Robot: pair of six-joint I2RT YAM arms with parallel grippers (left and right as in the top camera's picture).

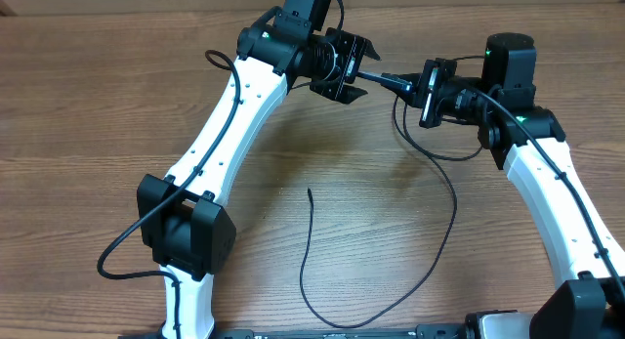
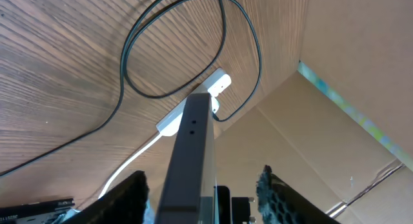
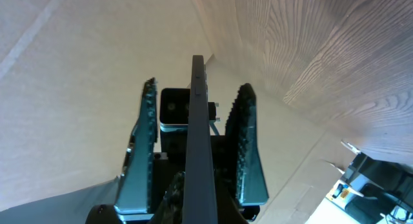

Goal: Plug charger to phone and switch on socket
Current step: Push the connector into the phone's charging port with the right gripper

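Observation:
The phone (image 1: 367,76) is held in the air edge-on between both grippers. It shows as a dark slim slab in the left wrist view (image 2: 187,159) and in the right wrist view (image 3: 199,140); its screen is hidden. My right gripper (image 1: 395,84) (image 3: 197,85) flanks it closely and carries it. My left gripper (image 1: 354,71) (image 2: 203,182) is spread wide around the phone's other end. The charger, a thin black cable (image 1: 451,212), loops over the table up toward the right gripper. The white socket (image 2: 221,82) lies beyond the phone with black cable (image 2: 129,50) looped beside it.
A cardboard wall (image 2: 335,56) (image 3: 97,56) stands right behind the grippers. The socket's white cord (image 2: 126,166) runs toward the left gripper. One loose end of the cable (image 1: 311,190) lies mid-table. The left arm (image 1: 225,124) spans the table's left half.

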